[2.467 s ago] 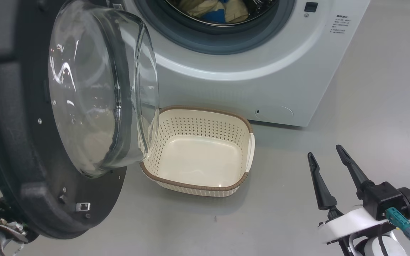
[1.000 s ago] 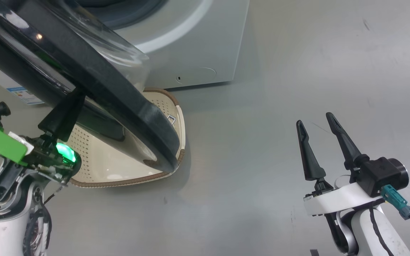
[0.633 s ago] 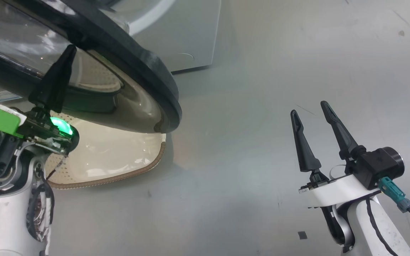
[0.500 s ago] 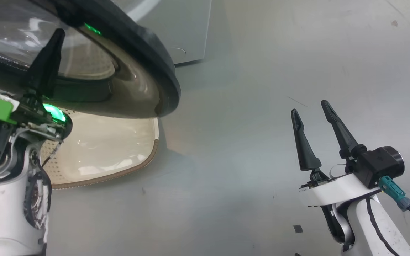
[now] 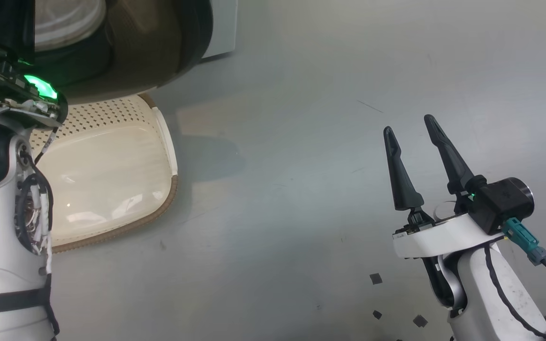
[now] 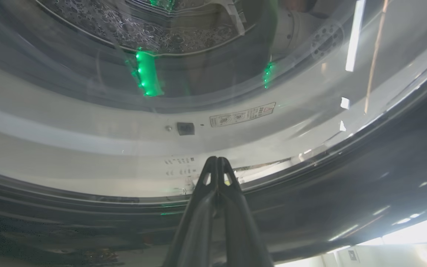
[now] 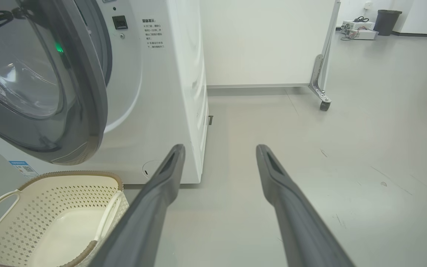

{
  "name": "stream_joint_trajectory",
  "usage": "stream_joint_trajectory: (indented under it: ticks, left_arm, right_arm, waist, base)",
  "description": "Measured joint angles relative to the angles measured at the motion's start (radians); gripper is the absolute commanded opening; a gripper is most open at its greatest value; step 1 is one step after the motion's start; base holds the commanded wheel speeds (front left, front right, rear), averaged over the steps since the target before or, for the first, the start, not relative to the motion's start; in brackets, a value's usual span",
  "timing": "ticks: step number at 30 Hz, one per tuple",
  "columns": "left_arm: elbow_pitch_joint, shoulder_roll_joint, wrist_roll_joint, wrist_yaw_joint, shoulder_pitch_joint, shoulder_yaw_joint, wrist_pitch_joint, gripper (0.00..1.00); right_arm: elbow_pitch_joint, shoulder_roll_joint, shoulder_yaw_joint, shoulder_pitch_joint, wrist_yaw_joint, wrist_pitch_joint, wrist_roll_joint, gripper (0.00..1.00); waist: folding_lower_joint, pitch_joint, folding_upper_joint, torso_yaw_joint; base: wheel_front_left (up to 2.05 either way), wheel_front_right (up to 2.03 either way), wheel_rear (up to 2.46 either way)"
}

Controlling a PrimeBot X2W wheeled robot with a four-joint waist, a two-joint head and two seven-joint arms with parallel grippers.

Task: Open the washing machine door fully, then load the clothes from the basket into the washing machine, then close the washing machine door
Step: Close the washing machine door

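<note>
basket (image 7: 50,196) on floor (image 7: 347,148) before washing machine (image 7: 169,74) | door (image 7: 95,92) overhangs basket

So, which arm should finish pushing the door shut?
Left. The left gripper, shut, sits at the washing machine door, which stands ajar; the right gripper hangs open over the floor, away from it.

Head camera looks steeply down on grey floor (image 5: 301,189) and the basket (image 5: 107,116). Left wrist camera sits close against the washing machine door (image 6: 347,185). Right wrist camera looks low along the floor, sharing basket and door.
</note>
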Motion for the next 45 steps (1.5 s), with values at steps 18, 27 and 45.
stream_joint_trajectory:
  ticks: [18,27,45]
  left_arm:
    - [0.087,-0.006,0.066,0.0,-0.079,0.01,-0.055,0.0]
    - [0.08,-0.013,0.064,0.0,-0.035,0.037,-0.055,0.0]
    - [-0.128,-0.045,0.079,0.0,0.262,0.103,-0.064,1.0]
  right_arm:
    - [0.034,0.01,-0.007,-0.036,0.007,-0.009,0.008,1.0]
    - [0.033,0.011,-0.041,-0.041,0.005,-0.009,0.008,1.0]
    - [0.063,0.001,-0.097,-0.023,-0.003,-0.009,-0.004,1.0]
  waist:
    - [0.0,0.022,0.0,-0.054]
    - [0.0,0.002,0.0,-0.031]
    - [0.0,-0.087,0.0,0.057]
  base:
    - [0.0,0.0,0.0]
    - [0.0,0.0,0.0]
    - [0.0,0.0,0.0]
